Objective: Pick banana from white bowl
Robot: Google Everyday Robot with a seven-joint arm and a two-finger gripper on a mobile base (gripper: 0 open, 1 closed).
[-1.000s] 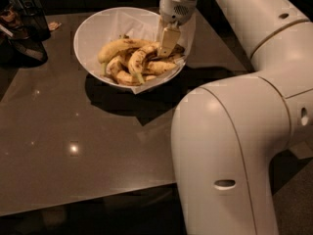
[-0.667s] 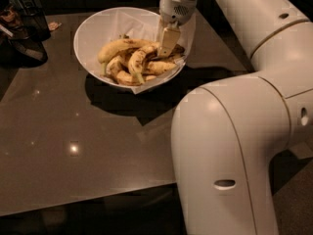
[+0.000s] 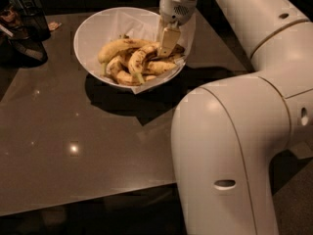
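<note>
The white bowl [image 3: 95, 26], lined with white paper, stands at the back middle of the dark table. Several ripe yellow bananas lie in it. A curved, brown-speckled banana [image 3: 138, 60] lies in the middle of the pile, its upper end reaching toward the gripper. My gripper [image 3: 166, 45] points down into the right side of the bowl, at or on the bananas. I cannot tell which banana it touches.
Other bananas [image 3: 115, 48] lie to the left in the bowl. Dark containers [image 3: 32, 21] stand at the table's back left corner. My large white arm [image 3: 230, 146] covers the right side of the view. The brown glossy table [image 3: 73, 131] stretches to the front left.
</note>
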